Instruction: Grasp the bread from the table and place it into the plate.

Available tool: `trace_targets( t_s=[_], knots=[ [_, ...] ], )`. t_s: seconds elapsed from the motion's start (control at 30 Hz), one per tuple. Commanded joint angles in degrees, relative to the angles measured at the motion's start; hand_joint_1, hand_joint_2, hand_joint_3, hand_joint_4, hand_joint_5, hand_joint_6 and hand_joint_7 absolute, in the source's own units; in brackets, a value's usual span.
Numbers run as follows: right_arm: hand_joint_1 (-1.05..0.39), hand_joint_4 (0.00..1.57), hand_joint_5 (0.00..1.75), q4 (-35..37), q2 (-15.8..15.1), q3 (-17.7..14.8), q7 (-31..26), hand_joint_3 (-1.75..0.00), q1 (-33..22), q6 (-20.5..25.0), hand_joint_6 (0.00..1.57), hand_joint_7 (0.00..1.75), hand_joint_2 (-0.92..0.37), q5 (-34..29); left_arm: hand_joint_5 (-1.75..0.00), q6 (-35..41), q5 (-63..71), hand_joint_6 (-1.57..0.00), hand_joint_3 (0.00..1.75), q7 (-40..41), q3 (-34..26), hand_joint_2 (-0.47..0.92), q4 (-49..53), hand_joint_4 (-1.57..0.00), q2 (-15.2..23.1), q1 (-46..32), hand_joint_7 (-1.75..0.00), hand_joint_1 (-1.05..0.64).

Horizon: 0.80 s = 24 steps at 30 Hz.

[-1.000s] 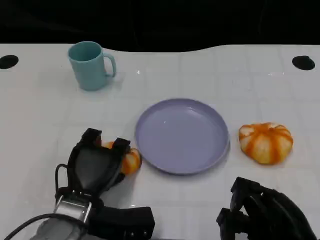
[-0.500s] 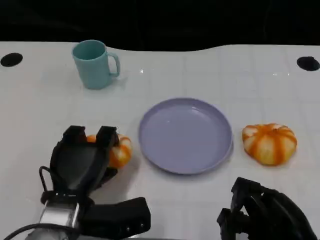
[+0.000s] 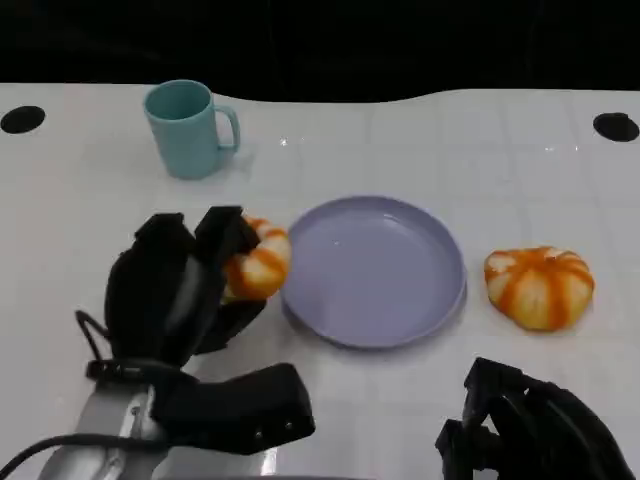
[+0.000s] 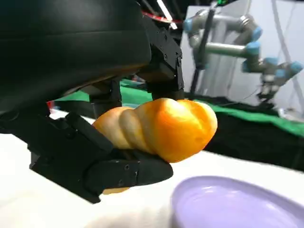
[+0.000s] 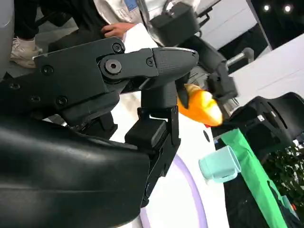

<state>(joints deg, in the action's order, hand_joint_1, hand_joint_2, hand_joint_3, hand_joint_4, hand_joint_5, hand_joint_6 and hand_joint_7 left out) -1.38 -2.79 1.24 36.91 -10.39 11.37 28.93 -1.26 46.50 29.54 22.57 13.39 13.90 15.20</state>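
An orange-and-cream striped bread roll [image 3: 258, 262] is held off the table by my left hand [image 3: 170, 290], just at the left rim of the lilac plate [image 3: 372, 270]. In the left wrist view the black fingers [image 4: 114, 168] cradle the roll [image 4: 161, 126] from below and behind, above the plate's edge [image 4: 228, 204]. A second striped roll [image 3: 540, 286] lies on the table right of the plate. My right hand [image 3: 525, 425] rests low at the near right, holding nothing, fingers [image 5: 156, 59] apart.
A teal mug [image 3: 190, 128] stands at the far left of the white table. Black round holes [image 3: 22, 118] mark the far corners. A person stands beside the table in the right wrist view [image 5: 118, 14].
My left hand has lifted the roll off the table and carried it right and farther away, up to the plate's left rim. The right hand has stayed put.
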Motion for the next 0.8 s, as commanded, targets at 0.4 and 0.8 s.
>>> trace_targets(
  t_s=[0.4,0.8],
  knots=[
    [-0.73,0.89,1.60,-1.2,-0.7,-0.1,-0.6,-0.23,-0.7,0.2,0.80,1.38,-0.92,-0.1,-1.75,-8.9,-4.4,-0.75,1.28,-5.1,2.1,0.28,16.0,-1.00,-6.6,14.4,-1.73,-0.17],
    [-0.73,0.90,1.59,-1.1,-0.5,-0.1,-0.4,-0.22,-0.8,0.3,0.80,1.38,-0.92,0.1,-1.75,-12.5,-3.8,-0.69,1.13,-6.3,6.0,0.42,37.4,-0.94,-10.8,25.6,-1.75,-0.21]
  ],
)
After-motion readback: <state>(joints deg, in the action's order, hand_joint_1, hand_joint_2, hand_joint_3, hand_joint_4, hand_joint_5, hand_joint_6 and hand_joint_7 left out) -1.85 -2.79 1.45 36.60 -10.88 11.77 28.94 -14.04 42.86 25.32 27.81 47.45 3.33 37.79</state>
